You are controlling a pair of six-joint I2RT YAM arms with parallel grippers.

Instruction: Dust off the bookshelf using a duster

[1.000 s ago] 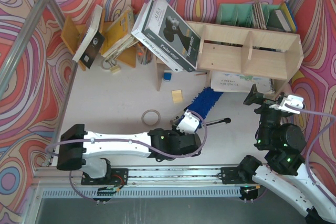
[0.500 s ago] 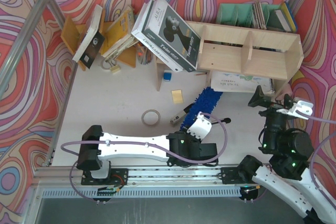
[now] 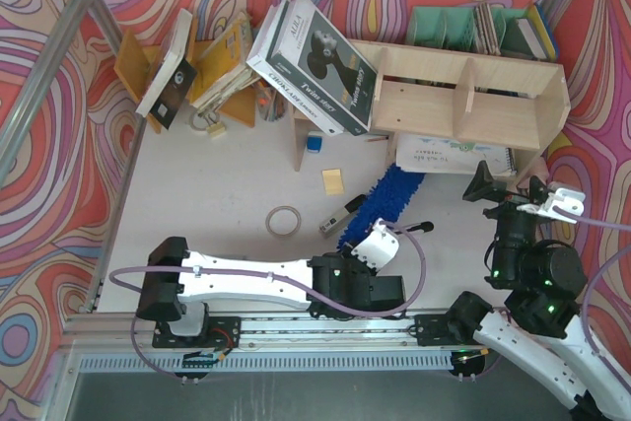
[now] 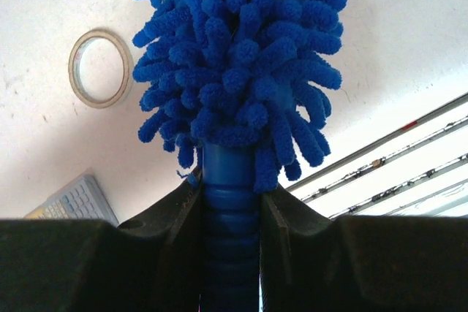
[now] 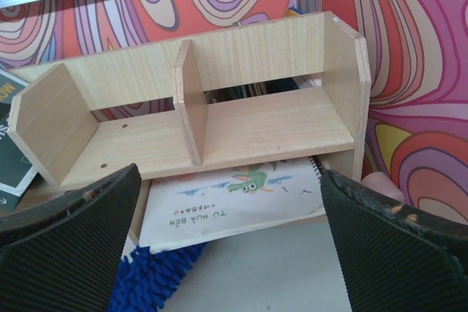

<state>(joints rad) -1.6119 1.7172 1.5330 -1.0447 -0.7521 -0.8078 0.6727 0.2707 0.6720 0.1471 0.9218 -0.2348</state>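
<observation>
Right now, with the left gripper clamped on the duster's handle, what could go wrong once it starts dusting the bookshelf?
1. The left gripper holds the duster only by its handle, just below the long fluffy head, so pushing against the bookshelf might twist it in the grip.
2. The tilted black-and-white box overhangs the shelf's left end, and a sweep there could topple it.
3. The open right gripper hovers by the shelf's right end, so the arms might clash.
</observation>
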